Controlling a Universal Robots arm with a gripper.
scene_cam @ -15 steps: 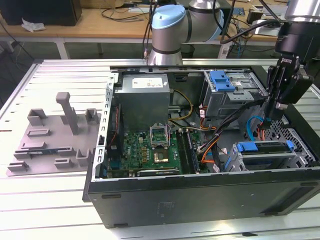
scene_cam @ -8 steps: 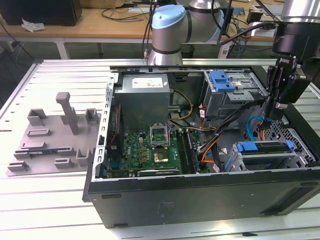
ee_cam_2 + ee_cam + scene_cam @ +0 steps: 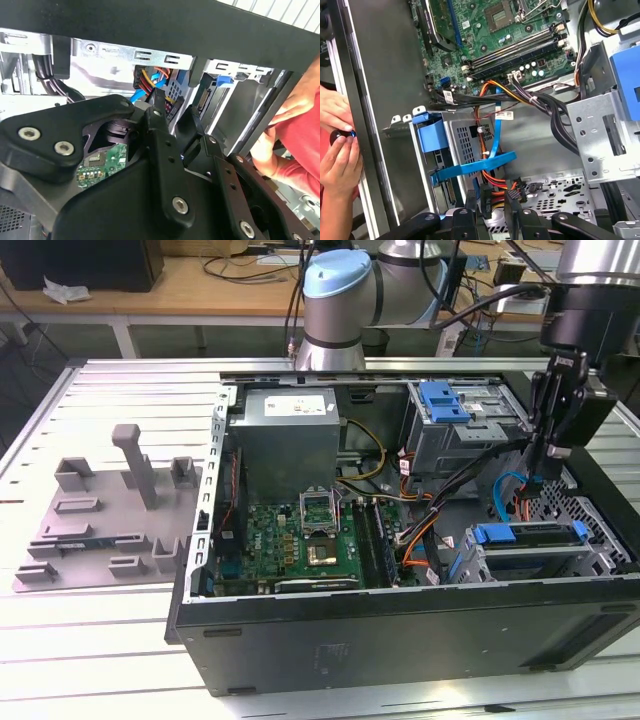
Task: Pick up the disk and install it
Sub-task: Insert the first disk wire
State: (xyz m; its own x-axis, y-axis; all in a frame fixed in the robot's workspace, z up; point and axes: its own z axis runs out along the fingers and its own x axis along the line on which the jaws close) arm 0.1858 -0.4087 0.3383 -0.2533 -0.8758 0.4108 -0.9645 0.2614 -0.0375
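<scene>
The disk (image 3: 531,536) stands on edge in the lower drive cage at the exterior view's right end of the open computer case (image 3: 400,640). Its blue carrier frames it, and most of its metal face is hidden by the cage. In the first wrist view the carrier's blue front (image 3: 430,136) shows in that cage. My gripper (image 3: 540,464) hangs above the cage, apart from the disk. Its black fingers (image 3: 470,201) stand a little apart with nothing between them, over orange and blue cables (image 3: 492,125). In the second wrist view the gripper (image 3: 176,114) points into the case.
A blue latch piece (image 3: 444,400) sits atop the upper drive cage. The motherboard (image 3: 305,540) and power supply (image 3: 287,440) fill the case's left part. A person's hands (image 3: 337,150) rest at the case's outer wall. A grey fixture plate (image 3: 100,515) lies on the table.
</scene>
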